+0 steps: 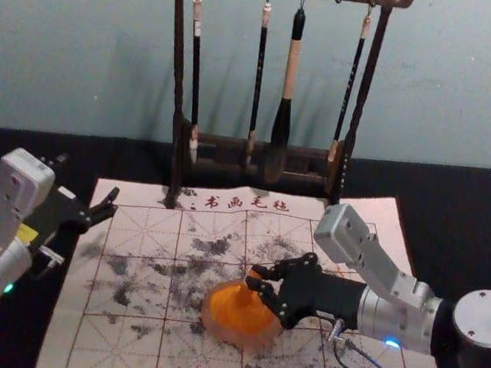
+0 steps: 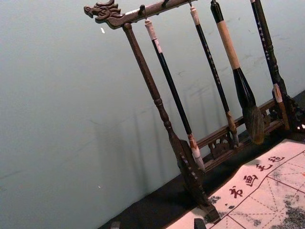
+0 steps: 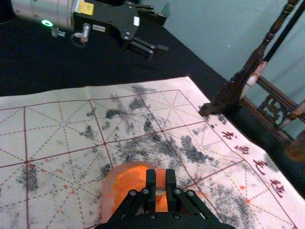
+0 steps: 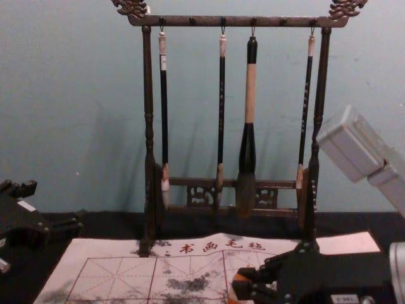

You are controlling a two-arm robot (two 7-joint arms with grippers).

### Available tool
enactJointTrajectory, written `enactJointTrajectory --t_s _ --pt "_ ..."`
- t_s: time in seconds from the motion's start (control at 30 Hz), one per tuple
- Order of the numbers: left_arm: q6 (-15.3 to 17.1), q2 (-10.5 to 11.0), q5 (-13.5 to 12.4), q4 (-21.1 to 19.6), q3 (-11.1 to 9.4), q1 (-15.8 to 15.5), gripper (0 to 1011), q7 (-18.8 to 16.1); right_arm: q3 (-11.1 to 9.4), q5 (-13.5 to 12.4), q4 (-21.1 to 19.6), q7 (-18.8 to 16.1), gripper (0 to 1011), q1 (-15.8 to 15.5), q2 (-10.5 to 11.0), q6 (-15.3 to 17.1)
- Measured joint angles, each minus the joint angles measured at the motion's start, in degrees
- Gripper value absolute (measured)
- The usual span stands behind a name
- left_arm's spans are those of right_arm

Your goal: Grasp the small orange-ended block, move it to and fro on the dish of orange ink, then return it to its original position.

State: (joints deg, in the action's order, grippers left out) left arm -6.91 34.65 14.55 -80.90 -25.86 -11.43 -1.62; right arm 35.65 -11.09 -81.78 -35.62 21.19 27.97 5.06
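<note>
The right gripper has its fingers closed on the orange-ended block over the dish; whether the block touches the ink is hard to tell. Left of the dish, well apart, the left gripper idles, fingers wide.

Orange-ended block, orange ink, pinkish mat red-gridded and blotched grey-black, dark brown rack.
</note>
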Motion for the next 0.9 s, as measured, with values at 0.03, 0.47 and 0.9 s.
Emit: enactJointTrajectory --t_s 0.03,0.47,0.9 --pt "0.0 0.0 0.0 0.0 0.0 0.0 1001 0.0 -0.1 0.0 0.0 0.1 92 0.0 0.0 0.0" --pt "0.0 0.0 0.0 0.0 0.0 0.0 1001 0.0 -1.9 -1.2 -1.9 0.2 92 -1.6 2.1 1.4" --pt "0.0 0.0 0.0 0.0 0.0 0.0 1001 0.0 -2.2 -2.7 -5.6 -0.8 91 -3.9 4.5 2.6"
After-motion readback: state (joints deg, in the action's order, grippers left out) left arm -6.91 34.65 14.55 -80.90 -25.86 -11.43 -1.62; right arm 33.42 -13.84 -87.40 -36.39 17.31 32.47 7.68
